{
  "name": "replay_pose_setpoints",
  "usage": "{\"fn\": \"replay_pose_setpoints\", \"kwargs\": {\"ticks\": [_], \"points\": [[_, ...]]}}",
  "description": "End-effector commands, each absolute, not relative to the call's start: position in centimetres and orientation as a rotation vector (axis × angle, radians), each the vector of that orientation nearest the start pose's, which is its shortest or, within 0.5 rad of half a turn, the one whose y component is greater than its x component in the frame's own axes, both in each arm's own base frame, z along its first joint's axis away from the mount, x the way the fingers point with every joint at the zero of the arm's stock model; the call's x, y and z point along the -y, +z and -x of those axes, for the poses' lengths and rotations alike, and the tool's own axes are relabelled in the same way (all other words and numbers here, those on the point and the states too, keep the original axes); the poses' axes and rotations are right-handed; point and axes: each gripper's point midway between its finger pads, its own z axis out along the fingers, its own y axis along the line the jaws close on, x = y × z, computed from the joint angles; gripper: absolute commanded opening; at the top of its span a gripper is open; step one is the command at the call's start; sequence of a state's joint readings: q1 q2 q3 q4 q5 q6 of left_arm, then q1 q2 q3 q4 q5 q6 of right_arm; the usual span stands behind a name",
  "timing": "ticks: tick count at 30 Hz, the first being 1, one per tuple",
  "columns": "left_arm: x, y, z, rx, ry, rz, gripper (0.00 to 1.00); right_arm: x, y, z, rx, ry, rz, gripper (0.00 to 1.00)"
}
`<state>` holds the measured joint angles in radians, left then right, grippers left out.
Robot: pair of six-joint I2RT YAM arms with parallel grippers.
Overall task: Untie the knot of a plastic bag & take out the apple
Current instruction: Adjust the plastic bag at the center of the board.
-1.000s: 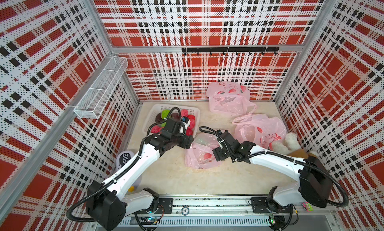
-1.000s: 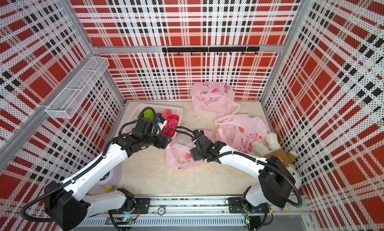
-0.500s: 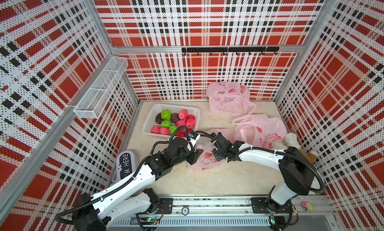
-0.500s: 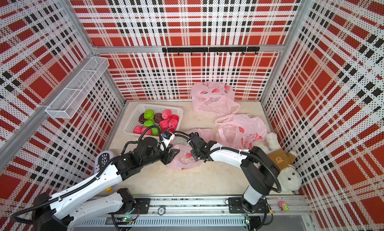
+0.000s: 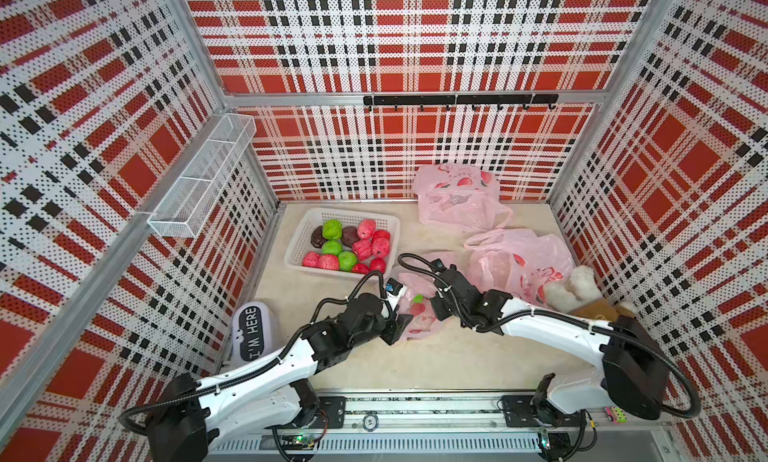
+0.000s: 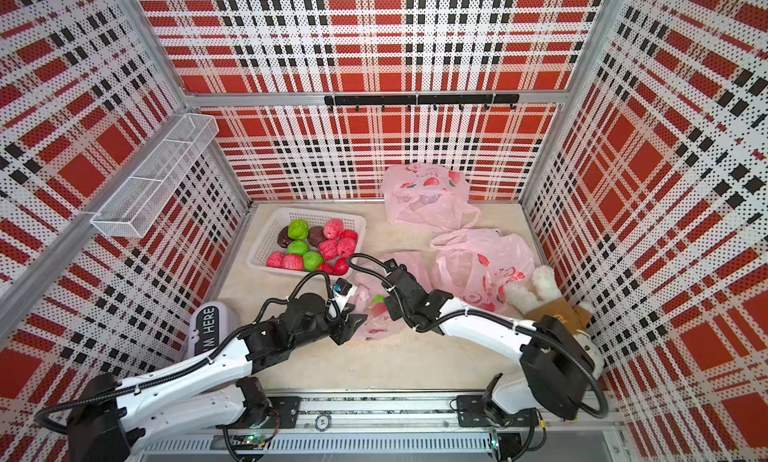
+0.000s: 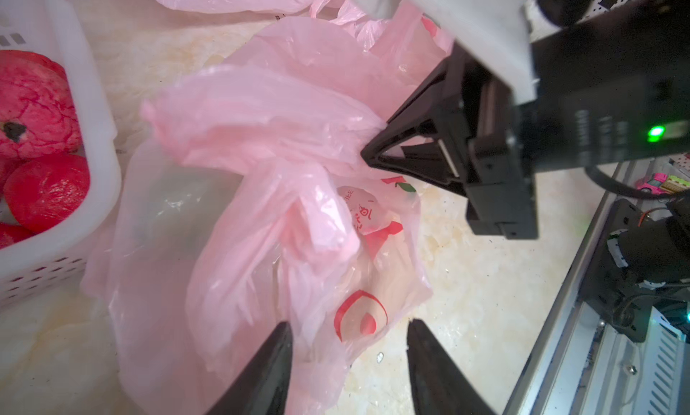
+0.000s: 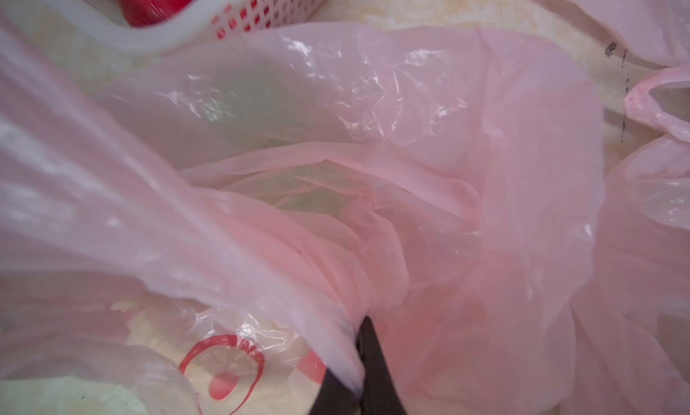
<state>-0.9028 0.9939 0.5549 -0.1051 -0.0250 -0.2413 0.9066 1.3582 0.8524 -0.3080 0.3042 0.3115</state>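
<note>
A pink translucent plastic bag (image 5: 415,320) (image 6: 372,320) lies mid-floor between both arms. My right gripper (image 5: 432,310) (image 8: 364,323) is shut on a gathered fold of the bag (image 8: 336,170); the left wrist view shows its black tips (image 7: 373,151) pinching that bunch beside the twisted knot (image 7: 317,215). My left gripper (image 5: 395,327) (image 7: 349,323) is open and straddles the lower edge of the bag (image 7: 242,245), with one finger against the plastic. The apple is mostly hidden; a small patch of bright green shows in the top views.
Behind the bag, a white basket (image 5: 297,252) holds several red, green and dark fruits. Two more pink bags (image 5: 457,202) (image 5: 523,264) lie at the back right, next to a plush toy (image 5: 569,291). An "I'M HERE" sign (image 5: 253,331) stands front left.
My left arm came from the basket down to the bag and its jaws narrowed. My right gripper shut on the bag's plastic.
</note>
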Motion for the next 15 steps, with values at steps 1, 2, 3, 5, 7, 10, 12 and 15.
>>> {"fn": "replay_pose_setpoints", "kwargs": {"ticks": [1, 2, 3, 5, 7, 10, 12, 15], "points": [[26.8, 16.0, -21.4, -2.044, -0.676, -0.654, 0.52, -26.5, 15.6, -26.5, -2.207, 0.326, 0.427, 0.0], [27.1, 15.7, -21.4, -2.049, -0.679, -0.658, 0.52, -26.4, 16.0, -26.2, -2.196, 0.337, 0.407, 0.0], [27.5, 15.6, -21.3, -2.05, -0.685, -0.667, 0.52, -26.4, 16.4, -25.9, -2.187, 0.348, 0.392, 0.0], [28.6, 15.2, -20.9, -2.055, -0.683, -0.698, 0.52, -26.3, 17.0, -25.6, -2.181, 0.385, 0.347, 0.0], [29.2, 14.3, -20.9, -2.076, -0.659, -0.718, 0.54, -25.9, 17.9, -25.4, -2.169, 0.408, 0.307, 0.16], [28.9, 12.4, -21.5, -2.136, -0.606, -0.68, 0.56, -24.5, 20.4, -25.6, -2.106, 0.412, 0.233, 0.6], [28.6, 11.2, -21.8, -2.169, -0.579, -0.667, 0.58, -23.5, 22.6, -25.9, -2.052, 0.405, 0.192, 0.75], [28.3, 9.3, -22.1, -2.217, -0.541, -0.671, 0.62, -22.5, 24.5, -27.4, -2.069, 0.419, 0.171, 0.8]]}}
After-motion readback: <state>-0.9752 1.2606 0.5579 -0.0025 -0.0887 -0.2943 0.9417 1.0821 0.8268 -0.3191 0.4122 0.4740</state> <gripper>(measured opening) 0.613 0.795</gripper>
